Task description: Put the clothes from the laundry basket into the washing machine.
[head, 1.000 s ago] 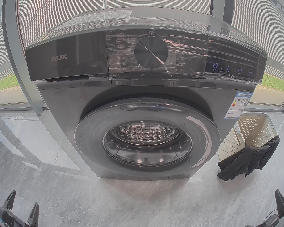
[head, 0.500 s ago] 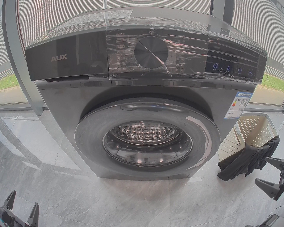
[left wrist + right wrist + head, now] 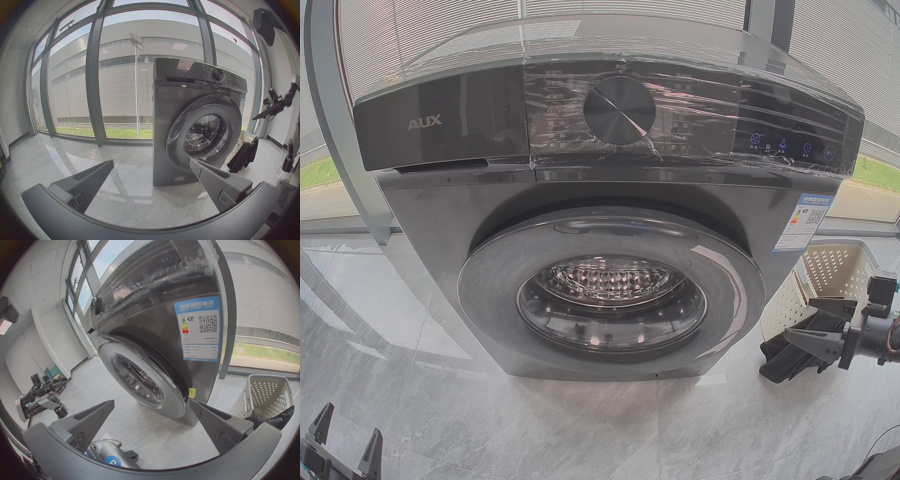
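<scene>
The grey washing machine (image 3: 612, 206) stands in the middle, its round glass door (image 3: 611, 294) shut. To its right a cream laundry basket (image 3: 837, 269) sits on the floor with black clothes (image 3: 784, 362) draped over its front rim. My right gripper (image 3: 798, 319) hangs open in front of the basket, well above the hanging clothes, holding nothing. My left gripper (image 3: 353, 419) is open low at the near left, far from the machine. In the right wrist view the basket (image 3: 268, 393) and the clothes (image 3: 276, 419) lie beyond one finger (image 3: 218, 424).
Glossy grey floor tiles (image 3: 612, 425) spread in front of the machine. Large windows (image 3: 118, 78) with dark frames run behind it. A white label (image 3: 803, 222) is stuck on the machine's front, right of the door.
My right gripper has moved in from the lower right edge toward the basket, sinking a little, turned to point left, and now covers part of the black clothes. The left gripper has kept still.
</scene>
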You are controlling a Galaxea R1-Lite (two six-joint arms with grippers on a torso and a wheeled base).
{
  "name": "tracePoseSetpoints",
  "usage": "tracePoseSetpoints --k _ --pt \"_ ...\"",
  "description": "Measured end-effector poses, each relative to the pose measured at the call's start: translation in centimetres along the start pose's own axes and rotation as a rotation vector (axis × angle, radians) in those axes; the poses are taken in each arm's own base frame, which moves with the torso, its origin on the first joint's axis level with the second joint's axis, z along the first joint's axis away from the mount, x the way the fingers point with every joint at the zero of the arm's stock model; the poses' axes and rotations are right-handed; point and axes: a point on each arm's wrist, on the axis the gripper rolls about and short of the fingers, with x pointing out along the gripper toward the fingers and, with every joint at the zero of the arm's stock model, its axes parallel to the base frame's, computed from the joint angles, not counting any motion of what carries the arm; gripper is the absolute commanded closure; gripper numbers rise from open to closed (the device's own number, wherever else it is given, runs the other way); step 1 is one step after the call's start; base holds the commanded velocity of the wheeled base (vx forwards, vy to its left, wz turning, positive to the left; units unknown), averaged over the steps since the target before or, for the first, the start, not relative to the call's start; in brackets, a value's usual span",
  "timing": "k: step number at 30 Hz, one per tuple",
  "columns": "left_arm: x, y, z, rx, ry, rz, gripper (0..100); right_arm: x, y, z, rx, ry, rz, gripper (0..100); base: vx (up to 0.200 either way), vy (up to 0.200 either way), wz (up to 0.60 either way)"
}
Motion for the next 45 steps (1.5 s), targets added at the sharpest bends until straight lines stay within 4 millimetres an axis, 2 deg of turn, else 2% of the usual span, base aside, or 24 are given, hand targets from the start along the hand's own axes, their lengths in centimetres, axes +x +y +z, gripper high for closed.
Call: tracePoseSetpoints --k 9,17,25,33,37,42,45 --pt "0.0 0.0 0.0 0.000 0.000 0.000 0 4.9 -1.0 1.0 0.013 -0.014 -0.024 0 0.000 0.000 0.00" --pt "0.0 0.0 0.0 0.000 0.000 0.000 0 7.9 -0.7 0.3 0.030 0.017 -0.007 0 0.000 0.000 0.00" --pt "0.0 0.0 0.0 -0.001 0.000 0.000 0 8.4 -0.6 -0.6 0.038 0.058 0.012 0 0.000 0.000 0.00" --pt "0.0 0.0 0.0 -0.001 0.000 -0.001 0 6.6 0.0 -2.0 0.038 0.087 0.019 0 0.000 0.000 0.00" --pt "0.0 0.0 0.0 -0.001 0.000 -0.001 0 6.6 -0.1 -1.6 0.033 0.065 0.010 0 -0.150 0.000 0.00" --pt "0.0 0.0 0.0 -0.001 -0.001 -0.003 0 7.7 -0.6 -0.4 0.028 0.028 0.000 0 -0.120 0.000 0.00" --pt "0.0 0.0 0.0 -0.001 -0.001 -0.003 0 8.3 -0.7 -0.5 0.028 0.029 0.003 0 0.000 0.000 0.00"
